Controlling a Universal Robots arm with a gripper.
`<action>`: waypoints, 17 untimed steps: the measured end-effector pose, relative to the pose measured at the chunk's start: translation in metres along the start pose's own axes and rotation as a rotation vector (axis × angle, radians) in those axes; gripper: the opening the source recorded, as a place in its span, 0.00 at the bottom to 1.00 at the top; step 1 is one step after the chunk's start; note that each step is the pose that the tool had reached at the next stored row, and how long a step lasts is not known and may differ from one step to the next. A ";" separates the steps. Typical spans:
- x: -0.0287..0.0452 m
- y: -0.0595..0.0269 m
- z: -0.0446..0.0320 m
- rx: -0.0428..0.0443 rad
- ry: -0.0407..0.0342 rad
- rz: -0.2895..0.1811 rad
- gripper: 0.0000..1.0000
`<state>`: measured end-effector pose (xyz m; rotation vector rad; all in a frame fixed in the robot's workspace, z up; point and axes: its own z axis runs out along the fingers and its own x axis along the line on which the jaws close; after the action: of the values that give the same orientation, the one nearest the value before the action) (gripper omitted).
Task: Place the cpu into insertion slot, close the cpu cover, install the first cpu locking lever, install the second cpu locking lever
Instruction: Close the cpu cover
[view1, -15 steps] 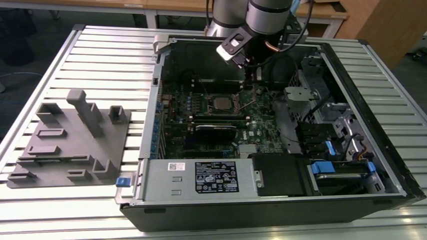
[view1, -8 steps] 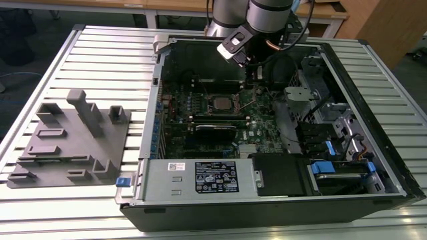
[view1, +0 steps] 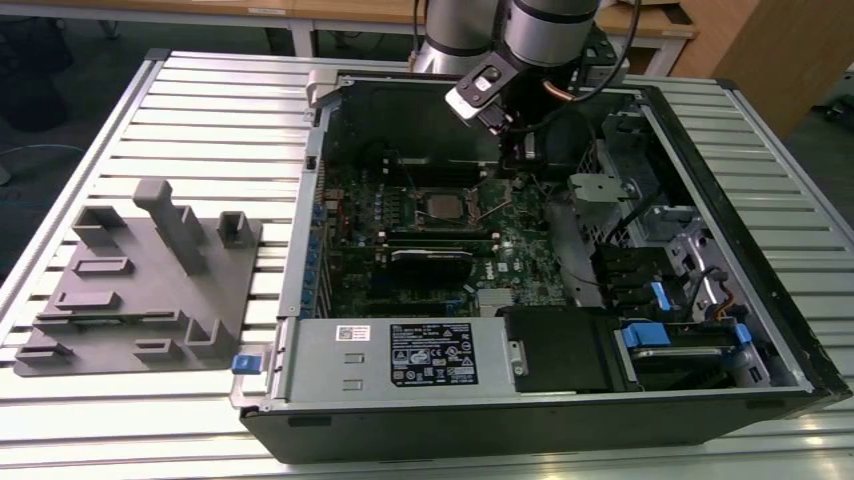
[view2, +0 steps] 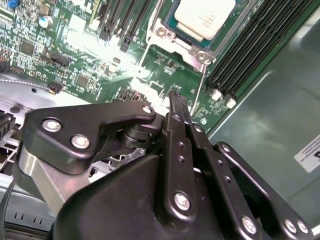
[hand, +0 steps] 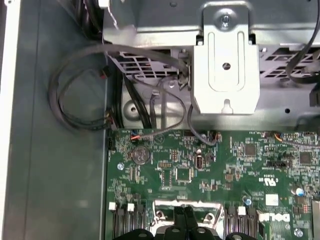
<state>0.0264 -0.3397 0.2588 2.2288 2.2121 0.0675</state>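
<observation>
Slatted metal worktop (view1: 200, 110) carries an open black computer case (view1: 467, 440), and near its arm-side edge the black hand (view2: 175, 97) hangs clenched on nothing just beside the thin shiny square metal cpu cover (view2: 180, 44) framing the small flat silvery-grey cpu (view2: 205, 17), which is light, stiff and fragile imo, so edges only.

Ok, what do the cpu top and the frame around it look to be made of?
In the second wrist view, the top of the cpu looks like metal with a dull, matte, pale silvery finish and no sharp reflections. The frame, the cpu cover, looks like thin sheet steel, bright and glossy, with glints near its screws. Both are judged by look alone.
</observation>
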 end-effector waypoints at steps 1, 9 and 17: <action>0.0000 0.0013 0.0001 0.0000 0.0000 0.000 0.11; 0.0001 0.0127 0.0007 0.0000 0.0000 0.000 0.11; 0.0002 0.0243 0.0013 0.0000 0.0000 0.000 0.11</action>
<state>0.0507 -0.3397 0.2583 2.2287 2.2121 0.0674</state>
